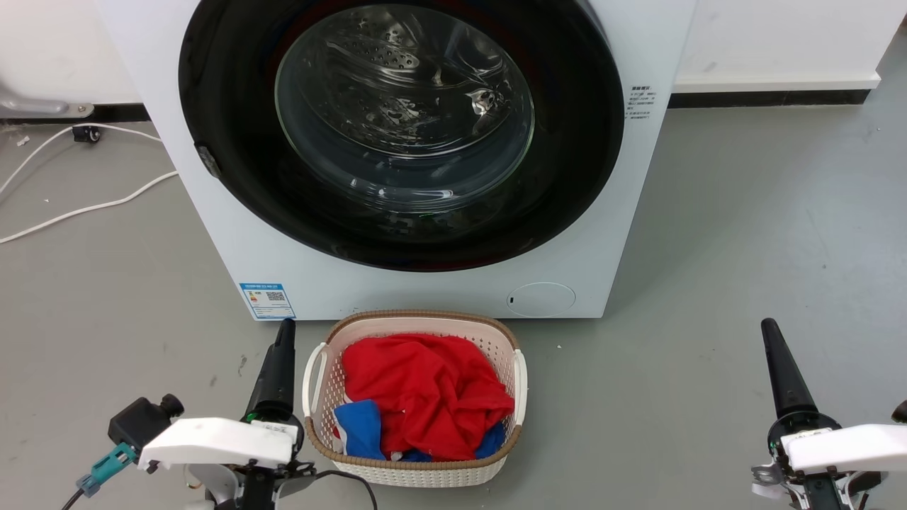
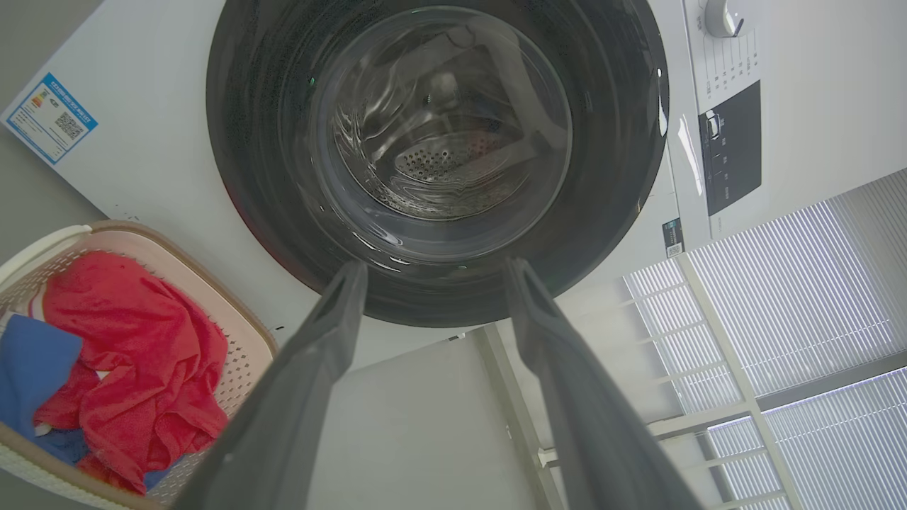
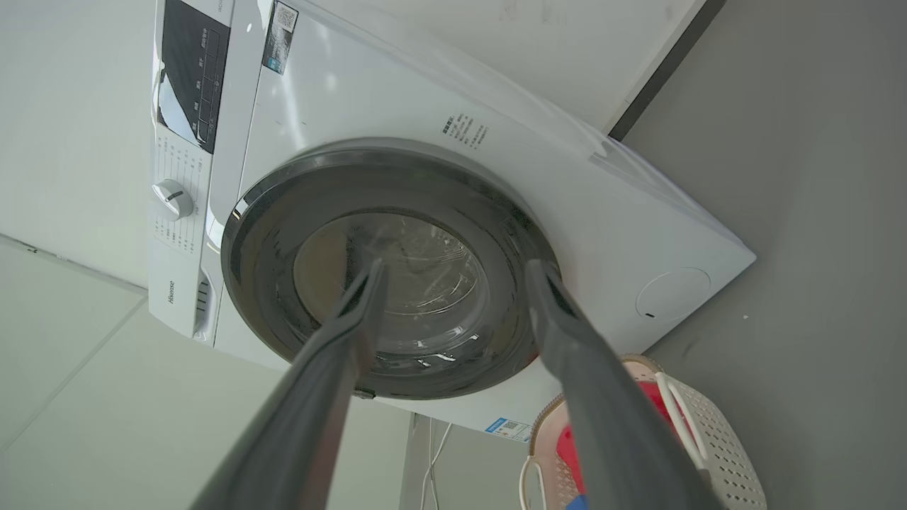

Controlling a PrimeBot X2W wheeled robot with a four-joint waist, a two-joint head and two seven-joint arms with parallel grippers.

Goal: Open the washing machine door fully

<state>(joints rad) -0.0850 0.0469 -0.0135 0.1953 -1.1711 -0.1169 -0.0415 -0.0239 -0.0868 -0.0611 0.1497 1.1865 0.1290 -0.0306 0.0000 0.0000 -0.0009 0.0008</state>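
The washing machine door (image 1: 401, 234) looked shut, up ahead of both arms. Left gripper (image 1: 285, 329) and right gripper (image 1: 769, 329) hung low, fingers spread, empty. A small catch (image 1: 207, 161) showed on the door's left rim, so the left arm looked nearer.

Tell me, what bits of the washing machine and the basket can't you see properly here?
Head view: the top of the washing machine door is cut off by the picture's upper edge.
Head view: whatever lies under the red cloth in the basket is hidden by it.
Head view: the print on the blue sticker is too small to read.
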